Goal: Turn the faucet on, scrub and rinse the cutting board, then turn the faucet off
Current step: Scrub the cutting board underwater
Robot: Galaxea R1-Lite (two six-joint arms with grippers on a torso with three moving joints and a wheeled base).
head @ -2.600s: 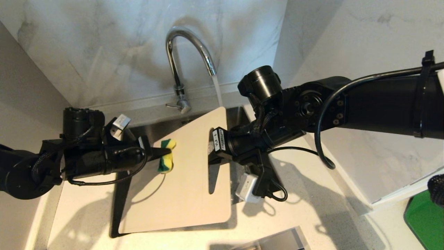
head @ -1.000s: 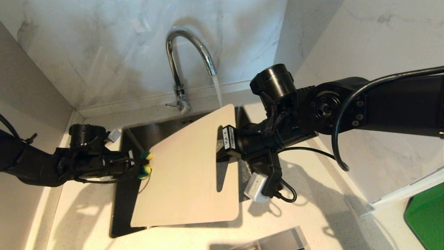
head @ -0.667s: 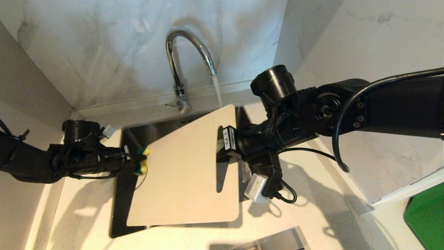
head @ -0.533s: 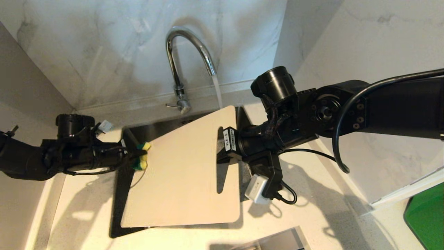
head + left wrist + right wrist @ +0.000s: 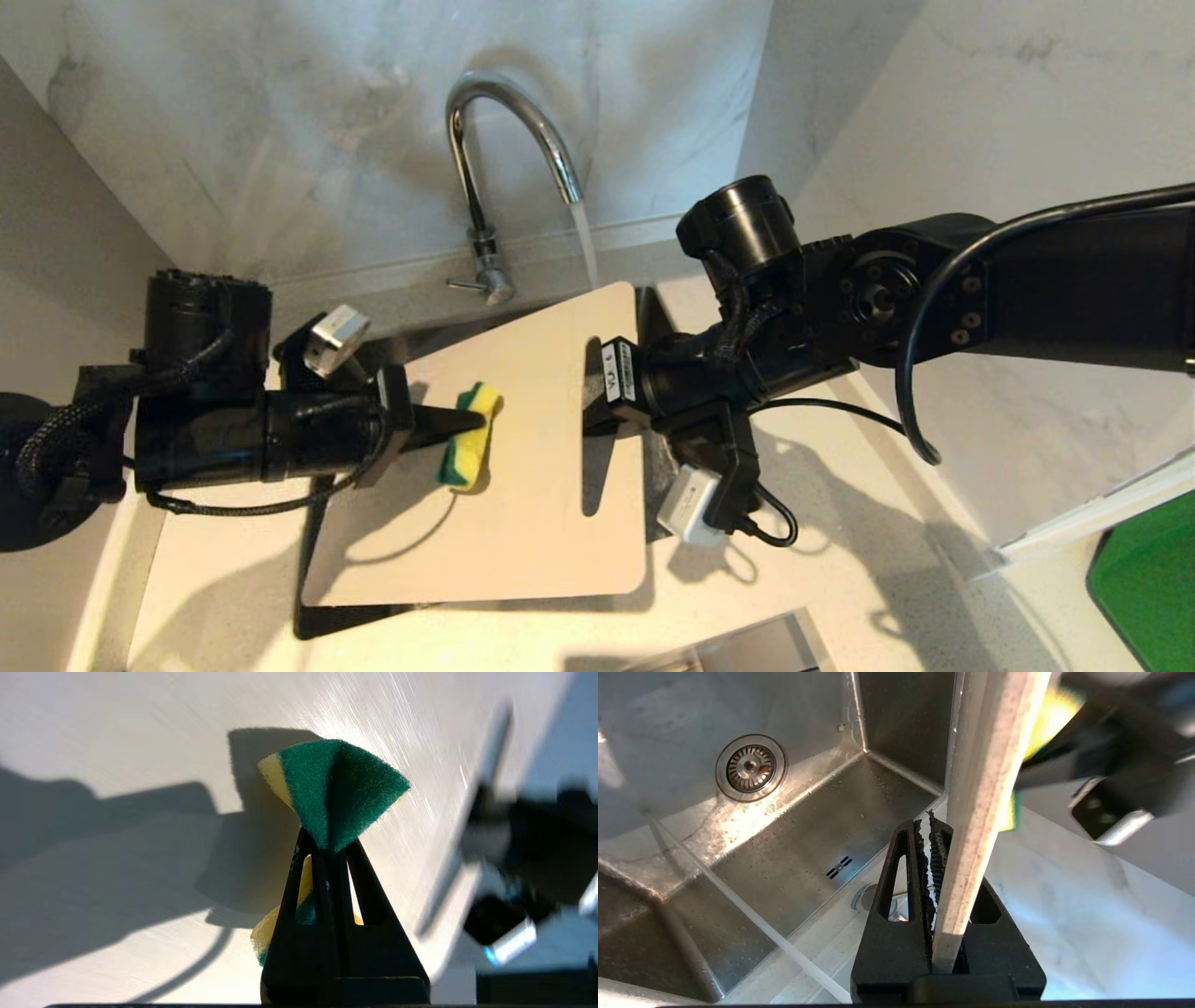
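Change: our left gripper (image 5: 471,422), fingers clamped on the sponge (image 5: 470,436), returns from the edge onto the cutting board (image 5: 523,523).
Right gripper (image 5: 590,392): fingers clamped on the board.
Meaning: we continue scrubbing; faucet (image 5: 495,159) runs.

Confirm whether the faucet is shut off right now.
No, a stream of water runs from the faucet spout down toward the cutting board.

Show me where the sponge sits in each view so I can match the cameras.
Head view: the sponge is left of centre, pinched in the left gripper over the cutting board.
Left wrist view: centre, fanned out above the fingertips.
Right wrist view: a blurred yellow-green sliver behind the board's edge.
Shared landmark: the cutting board.
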